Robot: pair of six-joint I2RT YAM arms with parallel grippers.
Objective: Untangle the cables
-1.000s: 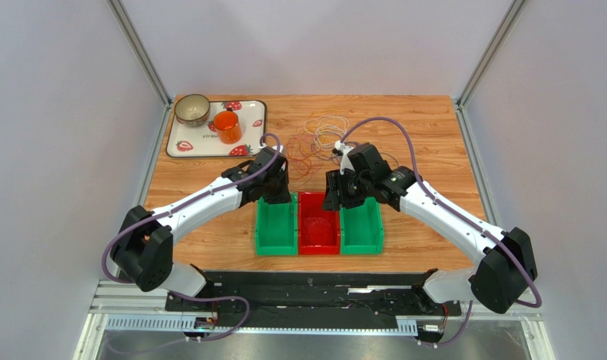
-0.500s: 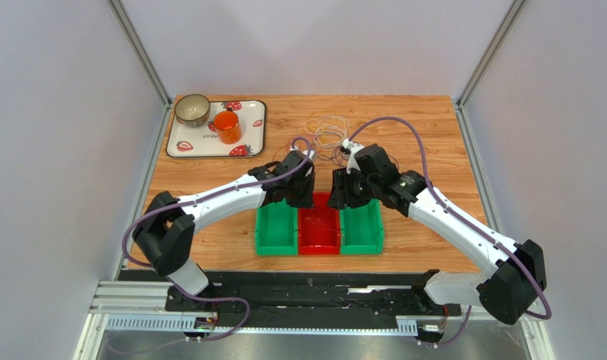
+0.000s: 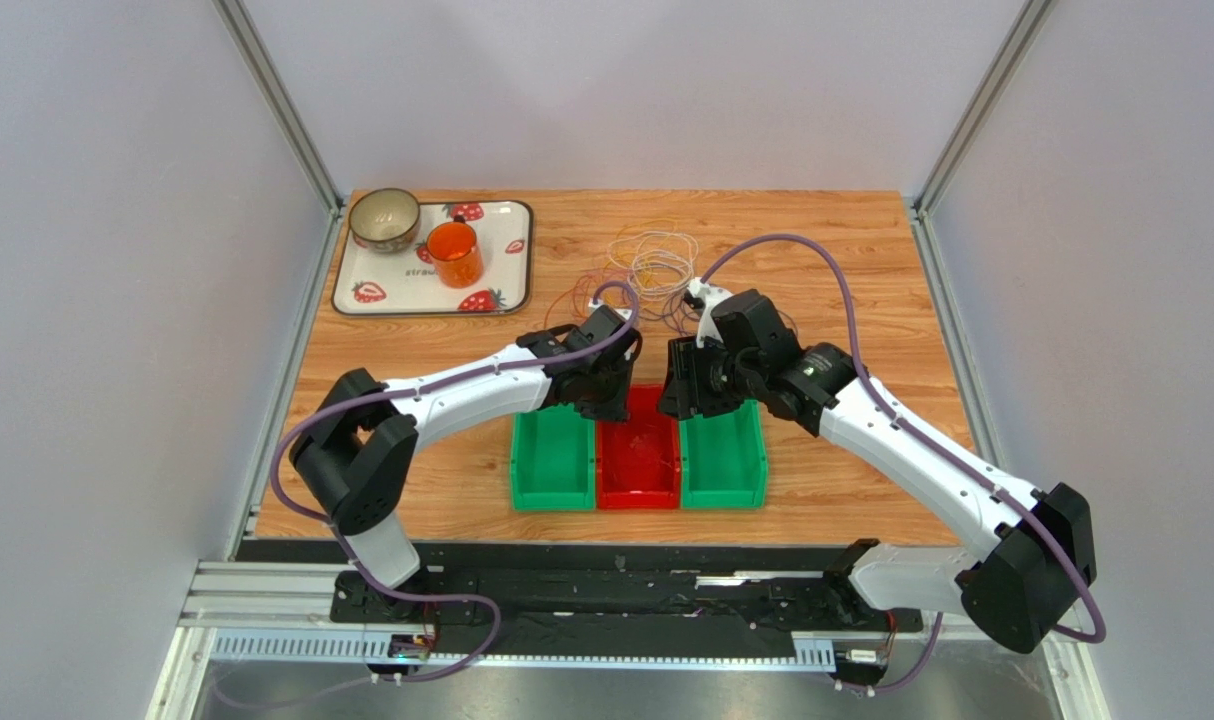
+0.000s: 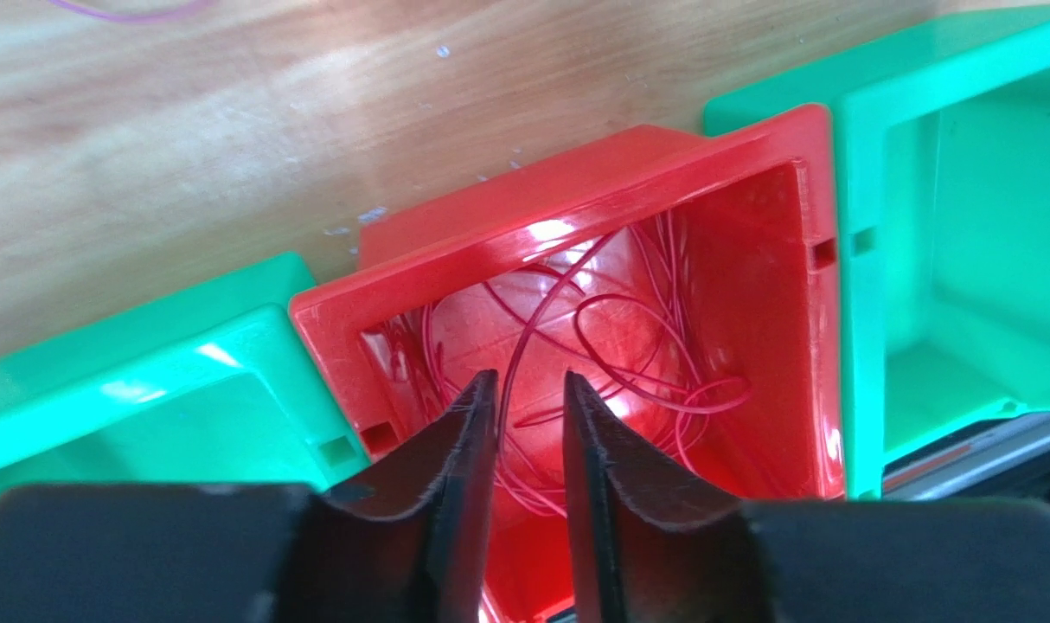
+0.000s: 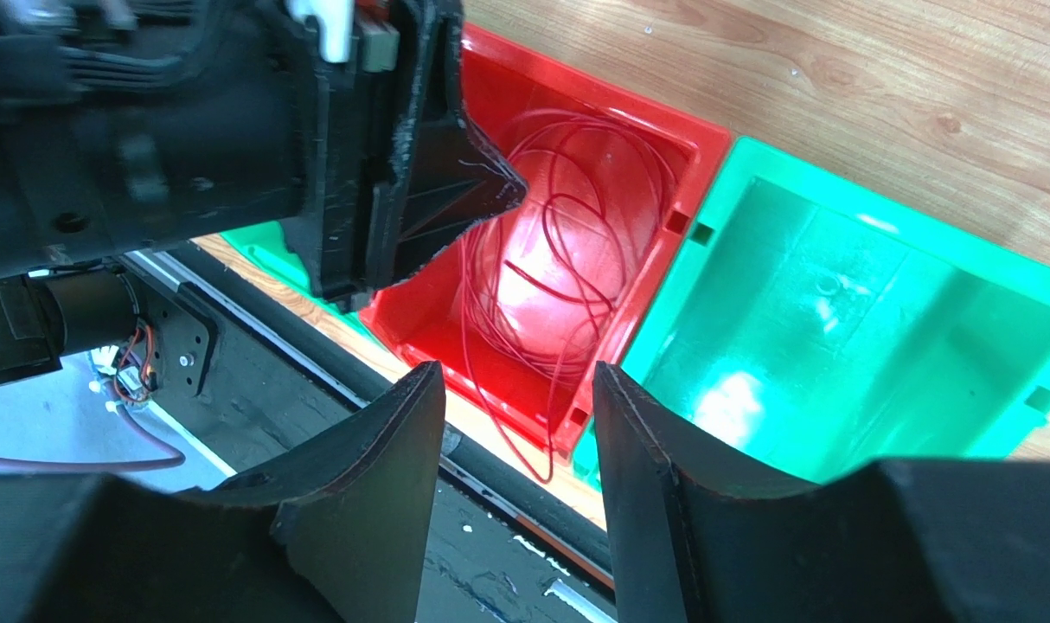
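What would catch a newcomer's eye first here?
The bright red bin, set between two green bins in the near middle, with a red wire coiled inside. The left claw and right claw meet above it, both open. Beyond them, a loose tangle of cables lies on the wooden table.

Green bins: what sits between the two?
The red bin, flanked closely by the left green bin and the right green bin in the top external view. Both wrist views show red cable loops lying inside it.
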